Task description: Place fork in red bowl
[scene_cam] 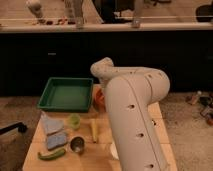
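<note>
Your claw is out of sight: the big white arm [132, 120] bends over the right half of the tabletop [35, 150] and its far end drops behind its own elbow, near the back edge. The claw is nearly closed, but you cannot tell from here whether anything is pinched in it. The fork does not show anywhere, either on the wood or in the arm's reach.

Just beside the arm's far end, by the back edge of the tabletop, a reddish-orange curved sliver [99, 96] peeks out; that is probably the red bowl, though most of it is covered by the arm.

To the left of that sliver, the green tray [66, 93] sits at the back left corner. In front of it lie a small light-green piece [74, 120], the yellow banana [93, 130], a blue-grey sponge [53, 131], the small steel cup [77, 144] and a green pepper-like thing [51, 154] near the front edge. A white round rim [113, 149] shows against the arm's lower flank, cut off by it.
</note>
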